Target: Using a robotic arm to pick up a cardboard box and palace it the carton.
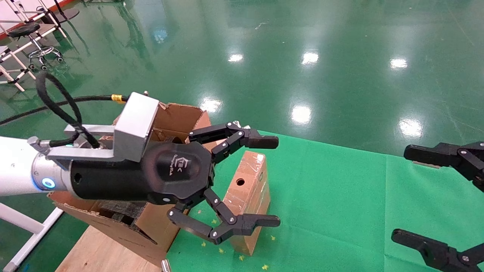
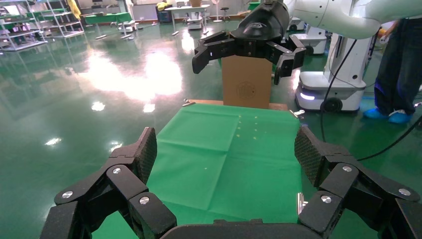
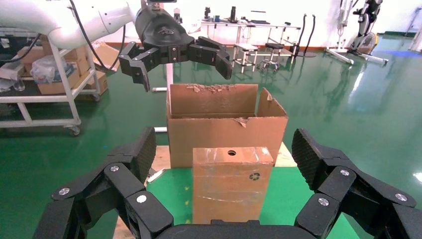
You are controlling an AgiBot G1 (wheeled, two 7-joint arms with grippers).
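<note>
The small taped cardboard box [image 1: 249, 189] stands on the green cloth, its round hole showing; it also shows in the right wrist view [image 3: 231, 184]. The big ragged carton [image 1: 181, 117] stands right behind it [image 3: 224, 132]. The white robotic arm comes in from the left. Its black gripper [image 1: 278, 181] is open and empty; it hangs above carton and box [image 3: 174, 55], touching neither, and its fingers frame the box in the head view. My right gripper [image 1: 401, 193] is open at the right edge, facing the box [image 3: 224, 149]. My left gripper [image 2: 225, 149] is open and empty over the cloth.
The green cloth [image 1: 340, 196] covers the table; a wooden board [image 1: 102, 253] lies under the carton. A stool and racks [image 1: 34, 41] stand on the green floor far left. A white robot base [image 2: 328, 84] and a person [image 2: 398, 64] stand beyond the table.
</note>
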